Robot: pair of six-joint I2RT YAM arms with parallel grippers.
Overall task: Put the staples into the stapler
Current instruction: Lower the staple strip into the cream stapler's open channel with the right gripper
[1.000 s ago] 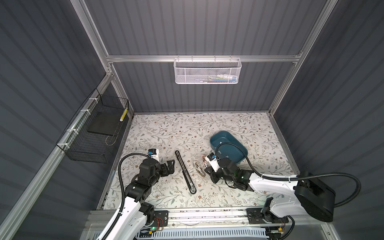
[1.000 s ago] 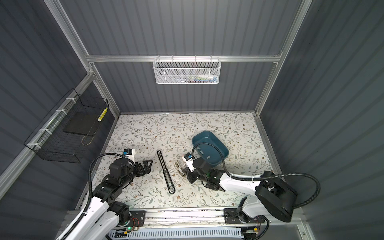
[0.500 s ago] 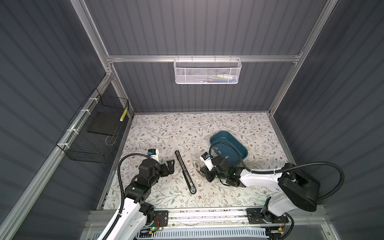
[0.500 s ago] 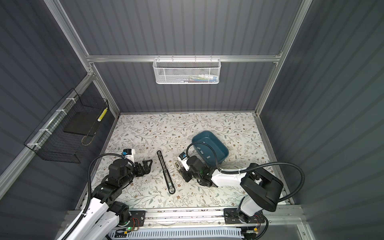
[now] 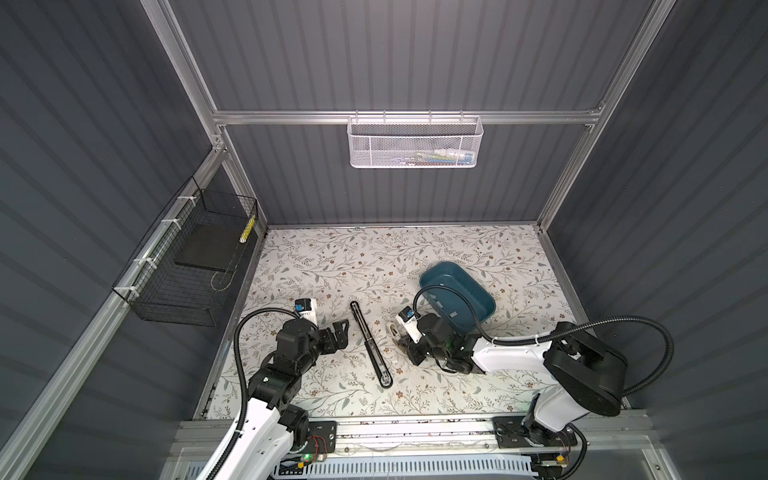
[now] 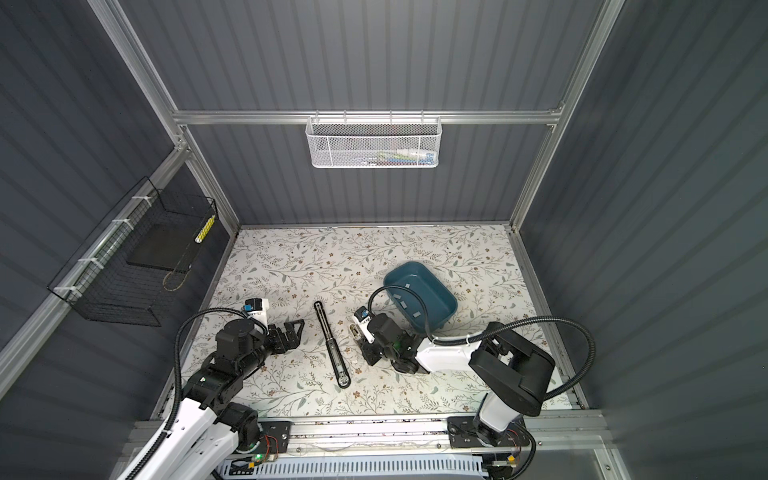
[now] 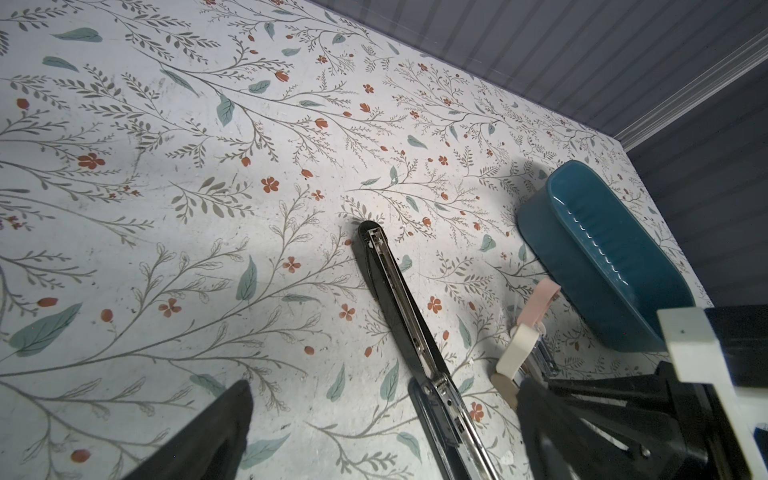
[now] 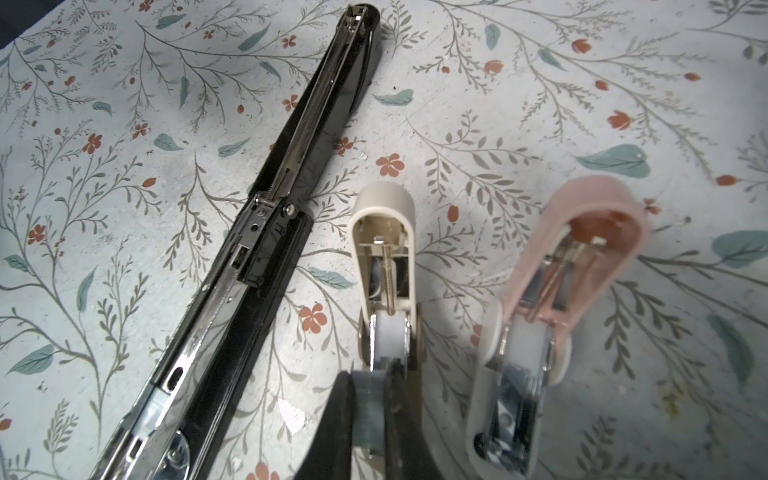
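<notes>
Blue tray (image 6: 436, 293) holds loose staples (image 6: 403, 305). Long black stapler (image 5: 371, 345) lies open by the cream stapler (image 8: 384, 216) and pink stapler (image 8: 590, 187). Left gripper (image 5: 341, 332) gapes wide. Right gripper (image 8: 370, 376) pinches a staple strip (image 8: 368, 409) at the cream stapler.

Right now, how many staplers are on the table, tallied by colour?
Black stapler: 1
Cream stapler: 1
Pink stapler: 1
Total: 3
</notes>
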